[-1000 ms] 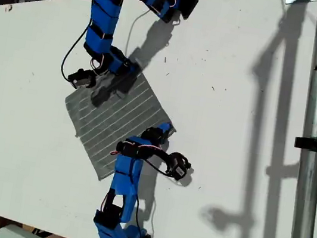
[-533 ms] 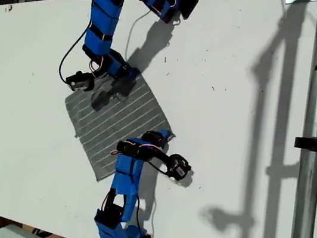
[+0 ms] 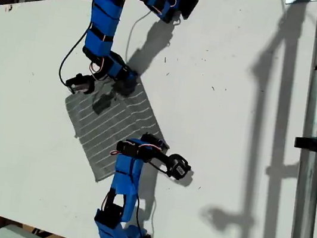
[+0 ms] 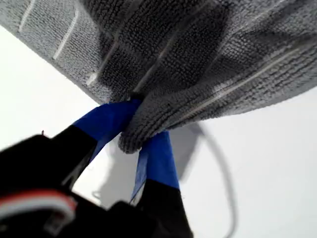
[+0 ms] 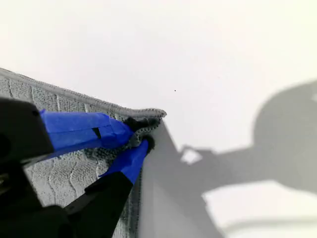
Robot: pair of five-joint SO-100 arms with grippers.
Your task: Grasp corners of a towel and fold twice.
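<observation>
No readable markings.
My first gripper (image 4: 141,136) and my second gripper (image 5: 138,134) each pinch a towel (image 3: 109,123) corner.

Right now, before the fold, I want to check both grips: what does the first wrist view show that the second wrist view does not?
First only: one corner, bunched and apparently lifted, held by my first gripper. Second only: another corner, low against the table, held by my second gripper, beside a broad shadow. Both: blue fingers shut on the striped grey towel.
</observation>
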